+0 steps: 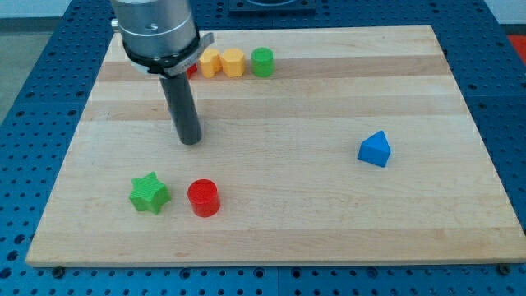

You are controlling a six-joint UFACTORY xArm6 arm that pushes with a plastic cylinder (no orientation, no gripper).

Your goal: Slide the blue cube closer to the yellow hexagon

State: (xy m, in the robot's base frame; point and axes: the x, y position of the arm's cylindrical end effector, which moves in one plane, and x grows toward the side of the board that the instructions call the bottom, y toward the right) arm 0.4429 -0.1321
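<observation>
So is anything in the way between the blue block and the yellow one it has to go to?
Nothing visible blocks it. The blue cube sits alone at the view's right, with bare board up to the yellow hexagon in the top row. The green cylinder stands just right of the hexagon. My tip is far left of the cube.

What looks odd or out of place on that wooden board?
Nothing is spilled or broken. The blue block sits alone at the view's right, far from the yellow blocks lined up at the top with a green one. My tip stands left of centre, touching no block.
</observation>
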